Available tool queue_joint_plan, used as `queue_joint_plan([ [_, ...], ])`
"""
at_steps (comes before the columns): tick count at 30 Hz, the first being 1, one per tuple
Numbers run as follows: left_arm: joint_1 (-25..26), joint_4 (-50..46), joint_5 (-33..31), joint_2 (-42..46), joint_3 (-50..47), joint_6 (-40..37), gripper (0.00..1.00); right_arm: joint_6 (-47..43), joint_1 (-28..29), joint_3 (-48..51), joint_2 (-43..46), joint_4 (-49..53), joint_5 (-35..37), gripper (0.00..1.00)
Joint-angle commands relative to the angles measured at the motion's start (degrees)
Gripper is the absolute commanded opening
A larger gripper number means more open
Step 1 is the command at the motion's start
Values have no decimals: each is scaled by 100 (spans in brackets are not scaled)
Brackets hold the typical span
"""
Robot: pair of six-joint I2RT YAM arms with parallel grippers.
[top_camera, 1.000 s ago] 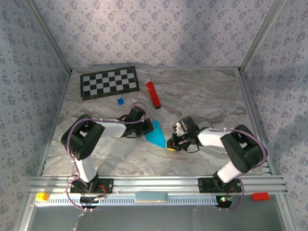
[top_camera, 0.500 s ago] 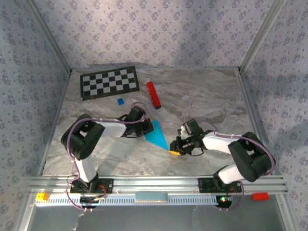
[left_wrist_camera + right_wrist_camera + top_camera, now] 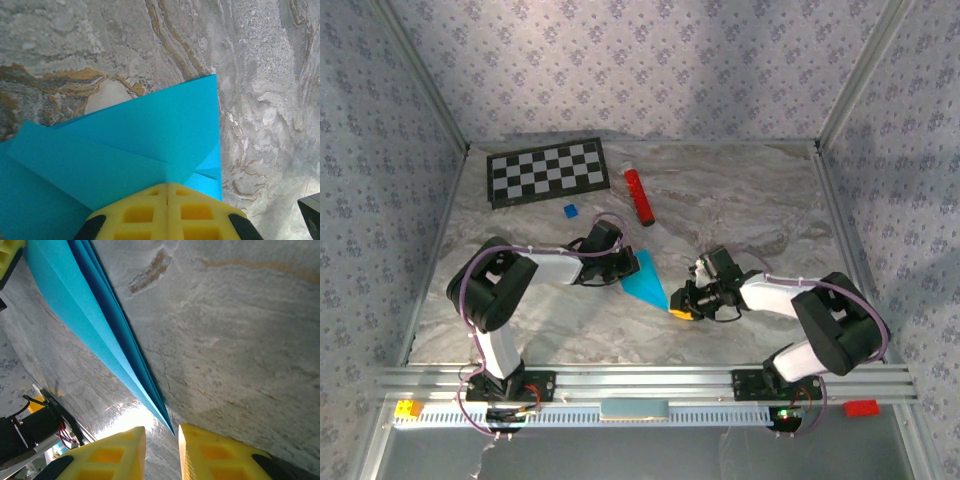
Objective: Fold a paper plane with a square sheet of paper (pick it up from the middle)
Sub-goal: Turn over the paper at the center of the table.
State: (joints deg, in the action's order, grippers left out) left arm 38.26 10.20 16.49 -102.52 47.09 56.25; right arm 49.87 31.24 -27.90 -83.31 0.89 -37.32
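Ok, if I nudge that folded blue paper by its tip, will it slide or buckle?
Likely light and floppy: the paper shows thin splayed layers. The narrow tip would probably buckle first. The smooth table suggests easy sliding.

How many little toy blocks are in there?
3: blue block near the checkerboard, yellow block at the front rail's left end, red block at its right end. More may be hidden.
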Motion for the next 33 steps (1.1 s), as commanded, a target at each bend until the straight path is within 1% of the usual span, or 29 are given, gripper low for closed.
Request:
queue_joint_plan([
  [1,-57,-703,-269,-251,-78,-17,0,101,-7,-75,-113,-50,86,26],
  [13,-57,-697,-254,-242,-60,0,0,0,72,-472,-322,224,139,26],
  [16,-61,-703,-252,-216,-66,0,0,-50,111,-480,-256,341,278,27],
  [22,-63,-703,-252,-225,-60,-10,0,87,131,-444,-240,-25,129,27],
  [33,-62,-694,-234,-207,-77,5,0,120,110,-453,-283,-302,61,26],
])
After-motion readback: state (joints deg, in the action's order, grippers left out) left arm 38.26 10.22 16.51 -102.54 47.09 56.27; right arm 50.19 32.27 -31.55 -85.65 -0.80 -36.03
